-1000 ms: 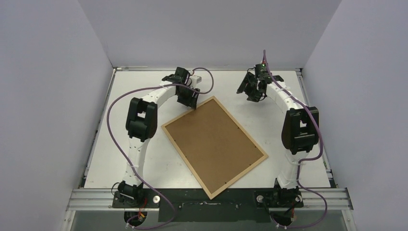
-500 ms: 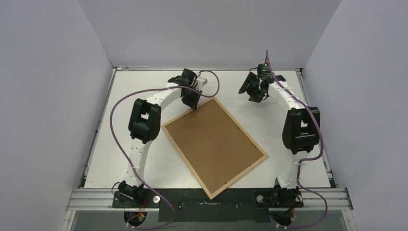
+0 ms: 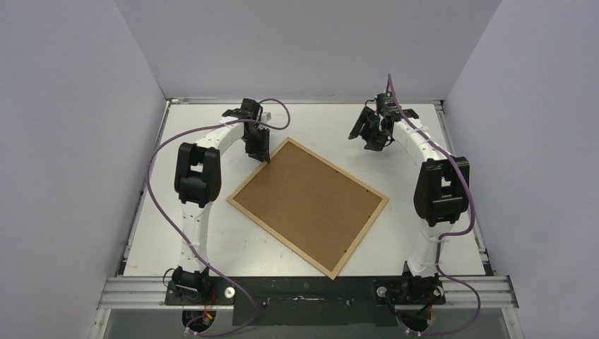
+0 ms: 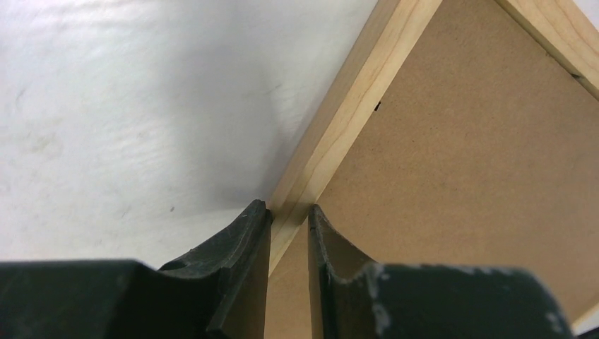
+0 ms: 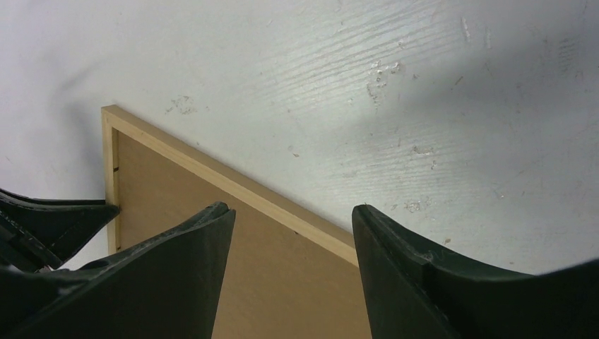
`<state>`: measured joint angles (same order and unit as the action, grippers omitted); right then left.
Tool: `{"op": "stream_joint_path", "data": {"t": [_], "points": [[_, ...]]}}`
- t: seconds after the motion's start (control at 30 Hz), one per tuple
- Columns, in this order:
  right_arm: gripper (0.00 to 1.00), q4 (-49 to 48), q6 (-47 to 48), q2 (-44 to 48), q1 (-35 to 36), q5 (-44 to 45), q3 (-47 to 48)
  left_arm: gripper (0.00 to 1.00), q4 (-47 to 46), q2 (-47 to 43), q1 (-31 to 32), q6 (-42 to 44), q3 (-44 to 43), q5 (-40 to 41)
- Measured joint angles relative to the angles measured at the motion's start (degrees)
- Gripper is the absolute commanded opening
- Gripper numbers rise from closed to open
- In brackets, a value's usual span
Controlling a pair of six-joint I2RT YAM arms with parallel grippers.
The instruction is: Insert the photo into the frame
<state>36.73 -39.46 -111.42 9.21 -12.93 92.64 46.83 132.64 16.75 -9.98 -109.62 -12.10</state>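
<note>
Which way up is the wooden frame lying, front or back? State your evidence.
Back up. The frame lies flat on the table, and the brown backing board set inside its rim faces upward in all views.

Frame (image 4: pixel 357 106) partly outside both wrist views

Left arm (image 3: pixel 192 176), right arm (image 3: pixel 439 185): white tubular links, bulky black joint housings. Purple cable (image 3: pixel 150 173) loops loose alongside each and runs down to the black bases (image 3: pixel 185 281). Fingers (image 4: pixel 236 236) black, matte, curved, tapering to thin tips. Left gripper (image 4: pixel 288 210): white scuff flecks on one finger.
</note>
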Motion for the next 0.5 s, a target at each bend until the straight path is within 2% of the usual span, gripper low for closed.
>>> {"op": "stream_joint_path", "data": {"t": [0.23, 0.4, 0.5], "points": [[0.64, 1.6, 1.6, -0.7, 2.0, -0.4, 1.5, 0.00, -0.1, -2.9, -2.0, -10.7, 5.5, -1.5], [0.64, 2.6, 3.5, -1.8, 4.7, -1.1, 1.5, 0.00, -1.2, -4.3, 0.2, -17.4, 8.3, -1.9], [0.63, 2.8, 3.9, -1.8, 6.9, -2.2, 0.8, 0.00, -4.9, -7.1, 1.9, -22.9, 13.9, -2.9]]}}
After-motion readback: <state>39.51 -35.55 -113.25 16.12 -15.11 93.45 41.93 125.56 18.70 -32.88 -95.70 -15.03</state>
